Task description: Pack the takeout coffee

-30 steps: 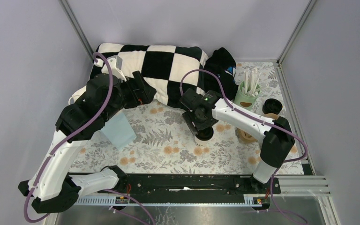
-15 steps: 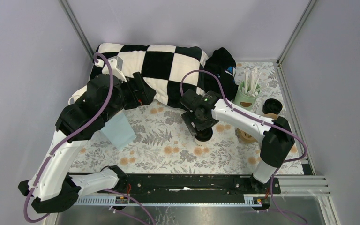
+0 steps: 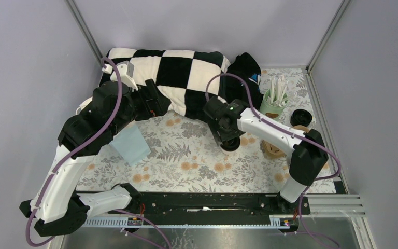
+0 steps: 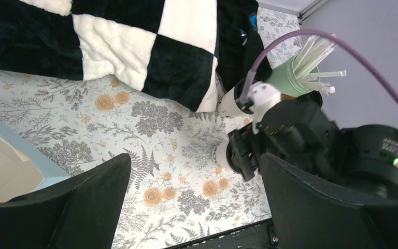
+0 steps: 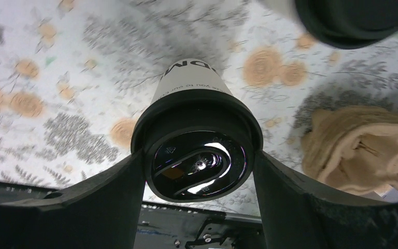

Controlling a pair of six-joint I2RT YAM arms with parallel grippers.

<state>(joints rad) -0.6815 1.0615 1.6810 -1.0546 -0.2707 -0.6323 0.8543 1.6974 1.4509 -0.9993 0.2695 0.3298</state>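
Note:
My right gripper (image 3: pixel 229 137) is shut on a takeout coffee (image 3: pixel 232 144), a white paper cup with a black lid. In the right wrist view the gripper (image 5: pixel 199 174) has a finger on each side of the lid (image 5: pixel 197 155). The left wrist view shows this cup's white body (image 4: pixel 222 153). A second lidded cup (image 3: pixel 300 117) stands at the right. Another lidded cup (image 4: pixel 233 102) stands by the blanket's edge, and its lid (image 5: pixel 352 21) shows near the held cup. My left gripper (image 3: pixel 153 101) (image 4: pixel 194 207) is open and empty above the mat's left part.
A brown pulp cup carrier (image 3: pixel 273 149) (image 5: pixel 363 150) lies right of the held cup. A mint-green cup of white sticks (image 3: pixel 273 104) (image 4: pixel 290 78) stands at the back right. A checkered blanket (image 3: pixel 176 72) fills the back. A light-blue open box (image 3: pixel 130 145) sits at the left.
My right gripper has moved a little back and to the right with the cup in it. The left arm has barely shifted.

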